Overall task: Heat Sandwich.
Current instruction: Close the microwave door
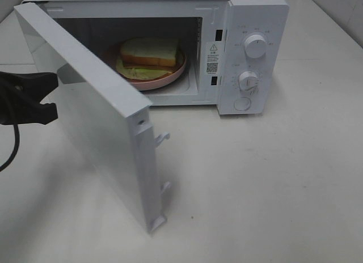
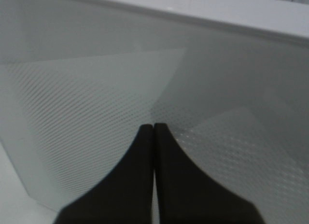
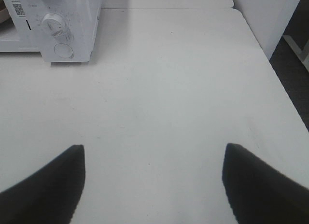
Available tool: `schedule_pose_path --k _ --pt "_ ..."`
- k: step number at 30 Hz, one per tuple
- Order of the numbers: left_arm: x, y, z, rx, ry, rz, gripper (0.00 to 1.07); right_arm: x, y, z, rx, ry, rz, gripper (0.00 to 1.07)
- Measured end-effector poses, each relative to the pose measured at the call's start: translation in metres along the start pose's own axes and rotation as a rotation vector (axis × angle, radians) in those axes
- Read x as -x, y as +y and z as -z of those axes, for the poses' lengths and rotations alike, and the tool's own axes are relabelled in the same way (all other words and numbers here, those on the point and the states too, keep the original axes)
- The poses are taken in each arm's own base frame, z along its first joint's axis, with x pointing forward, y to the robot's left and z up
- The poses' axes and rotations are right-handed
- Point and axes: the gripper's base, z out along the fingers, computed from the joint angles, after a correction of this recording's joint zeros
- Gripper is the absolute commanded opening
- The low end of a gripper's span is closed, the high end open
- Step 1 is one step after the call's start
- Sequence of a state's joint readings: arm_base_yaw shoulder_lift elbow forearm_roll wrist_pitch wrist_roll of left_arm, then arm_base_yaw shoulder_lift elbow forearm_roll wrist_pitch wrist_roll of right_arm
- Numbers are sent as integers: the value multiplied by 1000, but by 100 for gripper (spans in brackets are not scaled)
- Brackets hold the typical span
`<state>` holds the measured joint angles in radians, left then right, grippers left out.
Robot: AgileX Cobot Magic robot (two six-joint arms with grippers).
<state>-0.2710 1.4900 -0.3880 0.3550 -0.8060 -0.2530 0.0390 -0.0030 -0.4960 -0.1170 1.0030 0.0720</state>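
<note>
White counter [image 1: 272, 183] fills my overhead feed, with tiled wall at the far corners. From where I sit, the sandwich [image 1: 150, 54] is inside the microwave [image 1: 255, 11]: pale bread with a browned crust on a yellow-green leafy layer. It lies on a pink plate [image 1: 167, 80] on the floor of the cavity, and the plate's rim comes close to the front lip. The microwave stands at the back of the counter. Its control panel is on the right and carries two white dials [image 1: 256, 46] with a round button [image 1: 243, 103] below them.

The door [image 1: 96, 121] hangs wide open on its left hinge, and its free edge, with two latch hooks [image 1: 161, 138], points toward me.

Through the left wrist camera, the left gripper [image 2: 153, 130] is closed with nothing in it. Its two black fingers [image 2: 130, 185] are pressed flat together, and the tips are right up at the dotted window on the door's outer face. I cannot tell whether they touch it.

The right gripper [image 3: 154, 149] is spread wide and holds nothing. It hangs over bare counter, well apart from the microwave, whose lower dial shows at the corner of that view.
</note>
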Motion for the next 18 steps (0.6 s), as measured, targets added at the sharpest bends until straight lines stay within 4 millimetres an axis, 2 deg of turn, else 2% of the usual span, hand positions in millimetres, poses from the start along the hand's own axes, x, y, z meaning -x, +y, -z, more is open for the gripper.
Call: schedule_pose_path --k 8,18 --pt "1 -10 -11 -19 -4 22 0 0 0 0 0 0 0 75" --pt "16 -40 -47 -35 28 -10 0 0 0 0 0 0 0 75"
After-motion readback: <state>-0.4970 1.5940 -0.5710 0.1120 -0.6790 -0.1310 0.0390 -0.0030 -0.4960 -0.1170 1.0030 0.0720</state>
